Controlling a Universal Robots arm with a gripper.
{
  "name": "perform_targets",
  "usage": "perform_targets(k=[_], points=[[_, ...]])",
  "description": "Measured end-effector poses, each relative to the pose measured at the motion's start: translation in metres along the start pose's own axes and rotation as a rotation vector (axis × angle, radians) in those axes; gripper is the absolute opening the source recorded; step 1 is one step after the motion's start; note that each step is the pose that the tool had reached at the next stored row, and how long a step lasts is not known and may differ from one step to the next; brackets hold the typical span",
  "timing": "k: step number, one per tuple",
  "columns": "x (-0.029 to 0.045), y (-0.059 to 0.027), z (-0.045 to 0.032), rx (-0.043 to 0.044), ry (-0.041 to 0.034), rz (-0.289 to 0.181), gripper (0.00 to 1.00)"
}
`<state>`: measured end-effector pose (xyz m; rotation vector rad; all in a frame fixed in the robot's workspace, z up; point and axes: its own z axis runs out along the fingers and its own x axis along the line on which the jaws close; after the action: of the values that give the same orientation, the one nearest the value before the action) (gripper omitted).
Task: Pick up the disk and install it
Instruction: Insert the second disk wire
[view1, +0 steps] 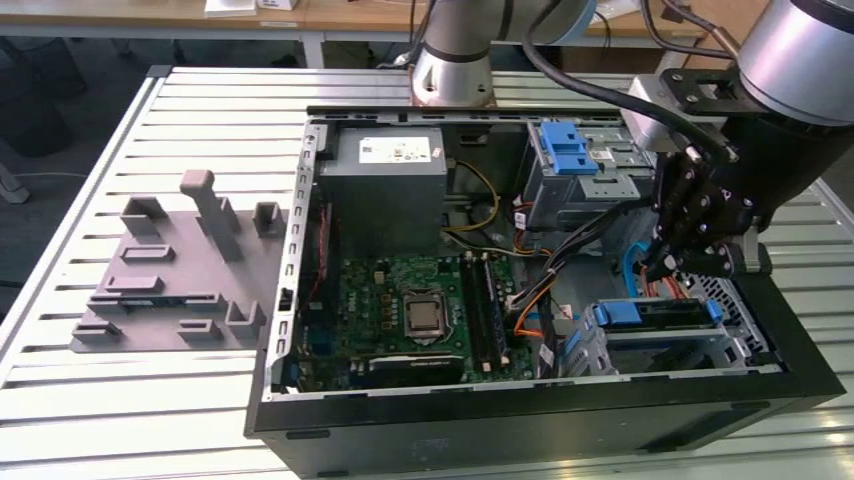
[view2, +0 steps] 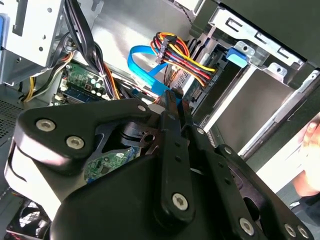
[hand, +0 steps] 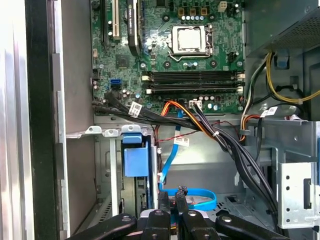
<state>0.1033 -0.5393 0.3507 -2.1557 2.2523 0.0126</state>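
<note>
The disk (view1: 654, 315), silver with blue rails, stands on edge in the drive bay at the lower corner of the open computer case on the exterior view's right. It shows edge-on with its blue tab in the first wrist view (hand: 135, 161), and its blue rail end shows in the second wrist view (view2: 236, 56). My gripper (view1: 663, 268) hangs inside the case just above and beside the disk. Its black fingertips are drawn together (hand: 172, 198) at the end of a looped blue cable (hand: 196, 196), close to the disk's connector side (view2: 172, 97). Whether they pinch the cable's plug is hidden.
The motherboard (view1: 414, 310) fills the case floor, with a grey power supply box (view1: 387, 170) behind it. An upper drive cage carries a ridged blue tab (view1: 567, 150). Black and coloured wire bundles (hand: 220, 142) cross near the gripper. A grey fixture (view1: 174, 270) sits on the slatted table (view1: 107, 400).
</note>
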Motion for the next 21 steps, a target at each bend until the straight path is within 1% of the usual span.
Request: perform_targets(k=[3,6,9,14,21], points=[[0.0024,0.0003,0.0012,0.0042,-0.0003,-0.015,0.16],[0.0040,0.0012,0.0021,0.0061,-0.0007,-0.024,0.16],[0.0046,0.0016,0.0032,0.0064,-0.0003,-0.034,0.16],[0.0061,0.0017,0.0057,0.0059,-0.0005,-0.077,0.16],[0.0125,0.0014,0.0086,0.0121,-0.0010,-0.081,0.16]])
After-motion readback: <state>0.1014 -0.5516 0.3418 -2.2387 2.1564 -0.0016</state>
